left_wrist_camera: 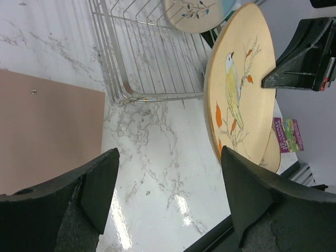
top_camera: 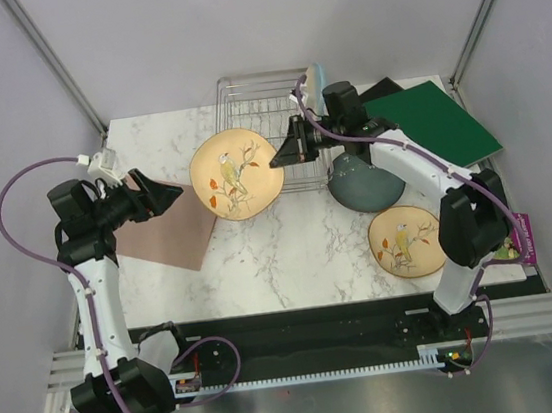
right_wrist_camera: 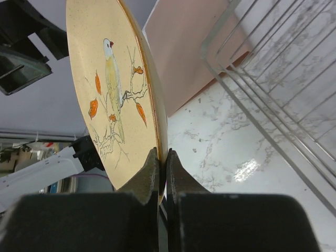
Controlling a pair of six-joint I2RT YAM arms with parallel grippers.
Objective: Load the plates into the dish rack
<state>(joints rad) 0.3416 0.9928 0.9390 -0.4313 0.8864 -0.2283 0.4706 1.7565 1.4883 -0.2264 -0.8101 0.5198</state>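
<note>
On plate (top_camera: pixel 236 171) rim, right tool (top_camera: pixel 275 163) outstretched

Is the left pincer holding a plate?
No, the left pincer stands open with nothing in it; the right pincer pinches the bird plate by its rim.

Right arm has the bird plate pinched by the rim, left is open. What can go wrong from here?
1. The right gripper clamps only the rim of the bird plate, held roughly flat; it may pivot or slip out.
2. The plate hangs close to the dish rack wall; a low entry could knock the wire.
3. The left gripper is open and clear of the plate, so nothing backs up a slip.
</note>
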